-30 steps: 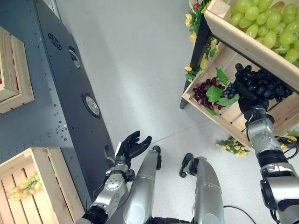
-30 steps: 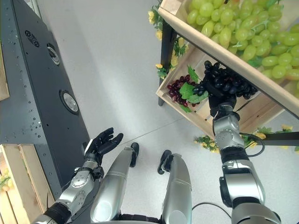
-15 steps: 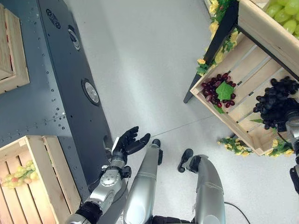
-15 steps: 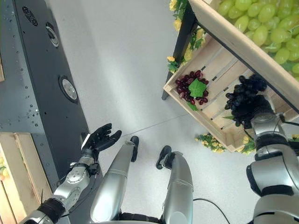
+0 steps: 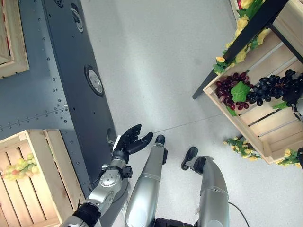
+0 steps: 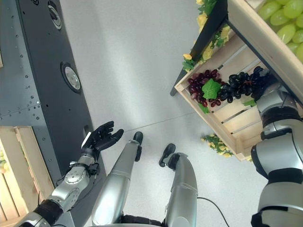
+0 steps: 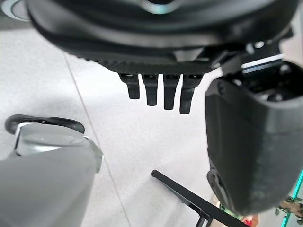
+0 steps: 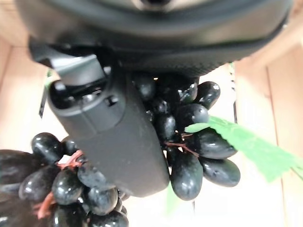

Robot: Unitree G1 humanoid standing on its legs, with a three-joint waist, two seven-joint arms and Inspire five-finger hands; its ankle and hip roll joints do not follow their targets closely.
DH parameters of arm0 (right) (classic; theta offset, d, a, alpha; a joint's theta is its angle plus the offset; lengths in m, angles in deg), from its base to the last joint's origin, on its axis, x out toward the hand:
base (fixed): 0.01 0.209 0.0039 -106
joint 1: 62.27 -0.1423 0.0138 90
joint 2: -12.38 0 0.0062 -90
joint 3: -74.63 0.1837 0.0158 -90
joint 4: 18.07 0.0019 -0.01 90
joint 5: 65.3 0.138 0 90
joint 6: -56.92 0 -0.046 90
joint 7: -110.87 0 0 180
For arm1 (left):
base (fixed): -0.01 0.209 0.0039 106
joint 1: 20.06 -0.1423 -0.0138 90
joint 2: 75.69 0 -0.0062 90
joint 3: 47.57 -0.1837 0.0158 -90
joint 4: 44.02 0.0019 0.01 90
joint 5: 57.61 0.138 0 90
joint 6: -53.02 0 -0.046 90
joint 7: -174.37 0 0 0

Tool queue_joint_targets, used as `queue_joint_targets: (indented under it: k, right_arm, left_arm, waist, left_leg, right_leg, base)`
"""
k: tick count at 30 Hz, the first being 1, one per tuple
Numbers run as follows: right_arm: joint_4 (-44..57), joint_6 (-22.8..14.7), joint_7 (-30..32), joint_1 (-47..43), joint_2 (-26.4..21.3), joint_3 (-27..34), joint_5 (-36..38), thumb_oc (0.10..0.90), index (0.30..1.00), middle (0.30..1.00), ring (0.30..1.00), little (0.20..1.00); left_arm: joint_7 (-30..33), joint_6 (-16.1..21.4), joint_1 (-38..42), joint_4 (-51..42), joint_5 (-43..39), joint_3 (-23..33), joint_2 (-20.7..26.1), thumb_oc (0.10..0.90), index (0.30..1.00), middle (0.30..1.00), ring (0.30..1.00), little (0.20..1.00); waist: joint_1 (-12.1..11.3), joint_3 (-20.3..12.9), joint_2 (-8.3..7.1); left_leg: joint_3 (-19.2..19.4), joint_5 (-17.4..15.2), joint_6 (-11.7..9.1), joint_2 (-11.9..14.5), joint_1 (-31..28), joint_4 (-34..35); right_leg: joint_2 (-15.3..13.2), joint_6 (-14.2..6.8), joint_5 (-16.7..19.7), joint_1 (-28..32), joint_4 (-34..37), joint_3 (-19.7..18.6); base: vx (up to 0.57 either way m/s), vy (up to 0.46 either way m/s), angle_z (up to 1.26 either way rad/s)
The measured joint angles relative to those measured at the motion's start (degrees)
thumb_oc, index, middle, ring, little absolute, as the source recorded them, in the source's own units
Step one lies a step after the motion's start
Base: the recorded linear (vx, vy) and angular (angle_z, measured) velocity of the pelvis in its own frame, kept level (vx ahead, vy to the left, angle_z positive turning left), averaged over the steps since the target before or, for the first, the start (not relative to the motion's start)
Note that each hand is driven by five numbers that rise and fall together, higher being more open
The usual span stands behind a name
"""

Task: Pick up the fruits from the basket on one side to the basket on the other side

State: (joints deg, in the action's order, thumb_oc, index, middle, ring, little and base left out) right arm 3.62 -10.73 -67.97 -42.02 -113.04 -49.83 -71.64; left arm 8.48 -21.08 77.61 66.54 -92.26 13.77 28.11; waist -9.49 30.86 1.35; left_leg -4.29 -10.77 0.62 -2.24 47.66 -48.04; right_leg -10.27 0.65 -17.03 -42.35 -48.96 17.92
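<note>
A bunch of black grapes [image 6: 241, 85] hangs low in the slatted wooden crate [image 5: 265, 130] at the right, right beside a bunch of red grapes [image 5: 228, 90] with a green leaf. My right hand [image 8: 109, 137] is shut on the black bunch [image 8: 189, 137], its thumb pressed across the berries. My left hand [image 5: 128, 144] is held out low at the left, palm inward, with straight fingers [image 7: 156, 92] and nothing in it. A second wooden crate [image 5: 45, 179] at the lower left holds a small bunch of green-yellow grapes [image 5: 19, 168].
A dark grey riveted metal cabinet [image 5: 47, 85] runs between the left crates. Above the right crate sits another crate of green grapes [image 6: 279, 19] on a black frame [image 5: 236, 47]. Yellow flowers [image 5: 239, 146] lie on the grey floor by it.
The head camera has swung, shifting the whole scene. My right hand has lowered the black bunch from in front of the shelves into the crate beside the red grapes. The left hand stays open.
</note>
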Motion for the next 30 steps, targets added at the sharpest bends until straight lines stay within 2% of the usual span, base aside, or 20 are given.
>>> queue_joint_targets:
  k: [3, 6, 7, 8, 9, 14, 28, 30]
  right_arm:
    - [0.0, -0.2, 0.7, 0.0, 0.0, 0.0, 0.7, 0.4, 0.3, 0.3, 0.3, 0.3]
    - [0.0, -0.3, 2.7, 0.2, 0.0, 0.6, 7.1, 0.4, 0.3, 0.3, 0.3, 0.3]
    - [0.0, -0.4, 3.4, 0.4, 0.0, 1.7, 10.3, 0.58, 0.571, 0.571, 0.571, 0.571]
    - [0.0, -1.0, 4.5, 1.0, 0.0, 3.8, 13.7, 0.8, 0.9, 0.9, 0.9, 0.9]
    - [0.0, -1.6, 5.3, 1.6, 0.1, 6.1, 16.3, 0.8, 0.9, 0.9, 0.9, 0.9]
    - [0.1, -4.0, 5.7, 3.8, 0.1, 9.2, 22.8, 0.8, 0.9, 0.9, 0.9, 0.9]
    - [0.9, -7.6, 5.7, 5.4, 0.1, 9.6, 25.0, 0.8, 0.9, 0.9, 0.9, 0.9]
    - [2.8, -7.7, 5.7, 6.9, 0.1, 10.1, 25.0, 0.8, 0.9, 0.9, 0.9, 0.9]
  left_arm:
    - [-0.1, 0.0, 0.1, -0.4, 0.0, 0.0, 0.2, 0.8, 0.9, 0.9, 0.9, 0.9]
    - [0.0, 0.0, 0.1, -0.4, 0.0, 0.0, 0.2, 0.8, 0.9, 0.9, 0.9, 0.9]
    - [0.0, 0.0, 0.2, -0.4, 0.0, 0.0, 0.2, 0.8, 0.9, 0.9, 0.9, 0.9]
    - [0.1, 0.0, 0.2, -0.5, 0.0, 0.0, 0.2, 0.8, 0.9, 0.9, 0.9, 0.9]
    - [0.2, 0.0, 0.2, -0.7, 0.0, 0.0, 0.2, 0.8, 0.9, 0.9, 0.9, 0.9]
    - [0.3, 0.0, 0.3, -0.8, 0.1, 0.0, 0.2, 0.8, 0.9, 0.9, 0.9, 0.9]
    - [1.1, 0.0, 2.1, -0.8, 0.0, -0.1, -1.2, 0.8, 0.9, 0.9, 0.9, 0.9]
    - [1.3, 0.0, 2.3, -0.8, 0.0, -0.1, -1.5, 0.8, 0.9, 0.9, 0.9, 0.9]
  waist:
    - [-0.1, 0.0, -0.05]
    - [-0.2, 0.0, -0.04]
    - [-0.1, 0.0, -0.04]
    - [-0.1, 0.0, -0.04]
    - [-0.1, 0.0, -0.04]
    - [0.4, 0.0, 0.01]
    - [1.6, 0.0, 0.04]
    - [1.6, 0.1, -0.34]
  left_leg:
    - [0.0, 0.2, 0.1, -0.1, -0.3, 0.4]
    - [0.0, 0.5, 0.2, -0.2, -0.9, 1.0]
    - [0.0, 0.7, 0.4, -0.2, -1.1, 1.4]
    - [0.0, 0.9, 0.4, -0.4, -1.2, 1.7]
    - [0.0, 0.9, 0.4, -0.4, -1.2, 1.8]
    - [0.1, 1.0, 0.4, -0.5, -1.3, 1.8]
    - [1.7, 0.5, 1.0, -0.1, -3.2, 1.5]
    - [1.6, 0.5, 1.0, 0.0, -3.1, 1.2]
  right_leg:
    - [0.0, -0.2, 0.1, 0.2, 0.2, -0.1]
    - [0.0, -0.3, 0.2, 0.7, 0.6, -0.2]
    - [0.0, -0.3, 0.4, 0.8, 0.8, -0.2]
    - [-0.2, -0.3, 0.4, 0.8, 0.9, -0.2]
    - [-0.2, -0.3, 0.4, 0.8, 0.9, -0.2]
    - [-0.3, -0.4, 0.5, 0.9, 0.9, -0.2]
    - [-0.3, -0.5, 0.6, 1.8, 0.4, -1.8]
    - [-0.2, -0.5, 0.6, 1.8, 0.2, -1.8]
  base:
    - [0.0, 0.0, 0.0]
    - [0.0, 0.0, 0.0]
    - [0.0, 0.022, 0.03]
    - [0.0, 0.028, 0.04]
    - [0.0, 0.02, 0.03]
    - [-0.01, 0.026, 0.0]
    - [0.0, 0.036, -0.04]
    - [0.0, 0.0, 0.0]
